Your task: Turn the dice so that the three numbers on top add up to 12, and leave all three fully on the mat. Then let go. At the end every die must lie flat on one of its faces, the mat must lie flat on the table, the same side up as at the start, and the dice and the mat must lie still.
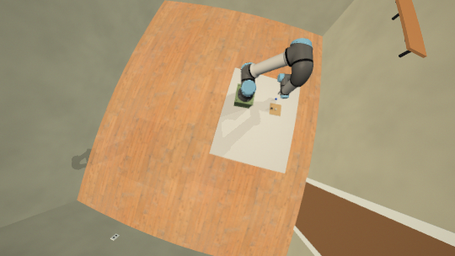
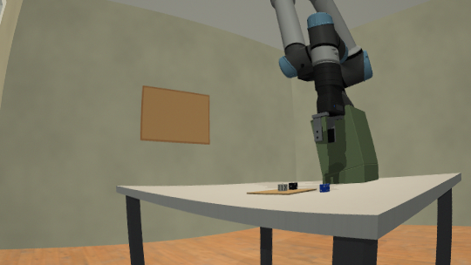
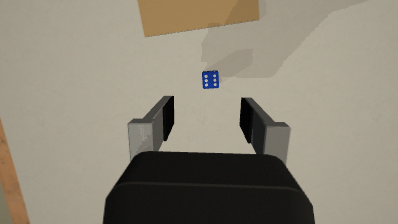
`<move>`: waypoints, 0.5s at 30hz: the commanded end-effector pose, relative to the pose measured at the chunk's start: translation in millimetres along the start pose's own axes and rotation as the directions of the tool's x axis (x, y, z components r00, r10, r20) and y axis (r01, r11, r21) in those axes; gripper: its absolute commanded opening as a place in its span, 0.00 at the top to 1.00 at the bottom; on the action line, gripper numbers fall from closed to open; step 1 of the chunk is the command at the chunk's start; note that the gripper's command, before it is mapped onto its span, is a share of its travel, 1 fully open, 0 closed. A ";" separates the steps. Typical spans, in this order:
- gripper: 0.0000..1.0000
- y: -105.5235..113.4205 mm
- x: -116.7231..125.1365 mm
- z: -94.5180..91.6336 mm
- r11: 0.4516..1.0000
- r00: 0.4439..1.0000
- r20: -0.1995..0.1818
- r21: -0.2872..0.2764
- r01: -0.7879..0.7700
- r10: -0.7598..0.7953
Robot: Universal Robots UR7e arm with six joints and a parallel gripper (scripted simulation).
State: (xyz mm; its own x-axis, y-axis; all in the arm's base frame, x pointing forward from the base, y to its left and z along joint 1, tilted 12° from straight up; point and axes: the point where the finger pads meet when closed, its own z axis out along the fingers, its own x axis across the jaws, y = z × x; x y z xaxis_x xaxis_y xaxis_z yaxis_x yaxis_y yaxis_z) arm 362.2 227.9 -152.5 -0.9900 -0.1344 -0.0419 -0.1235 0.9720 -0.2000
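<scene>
1. Two dice, a grey die (image 2: pixel 282 186) and a black die (image 2: pixel 292 185), sit on the mat (image 2: pixel 266 191); their top numbers are too small to read.
2. The blue die (image 3: pixel 210 79) lies off the mat on the table (image 3: pixel 75 75), six up.
3. The gripper (image 3: pixel 207 120) hangs high above it, spread wide and empty. Likely next: lower, grasp, carry it onto the mat.

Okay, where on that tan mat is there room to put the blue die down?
The mat has bare room on the strip left of the grey die. Its middle-right is crowded by the grey and black dice. The blue die lies off the mat, under the open gripper.
</scene>
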 end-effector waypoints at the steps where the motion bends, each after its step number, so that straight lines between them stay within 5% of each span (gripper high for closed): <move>1: 0.00 -1.3 -1.2 1.5 0.998 0.998 0.001 -0.001 0.065 -0.065; 15: 0.00 -6.5 -4.7 10.3 0.928 0.928 -0.001 -0.001 0.372 -0.372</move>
State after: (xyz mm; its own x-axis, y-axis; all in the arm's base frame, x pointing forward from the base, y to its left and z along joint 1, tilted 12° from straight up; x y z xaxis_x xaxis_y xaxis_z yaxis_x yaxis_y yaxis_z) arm 366.1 222.6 -158.2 -0.9322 -0.3617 0.0107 -0.3560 0.9113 -0.2071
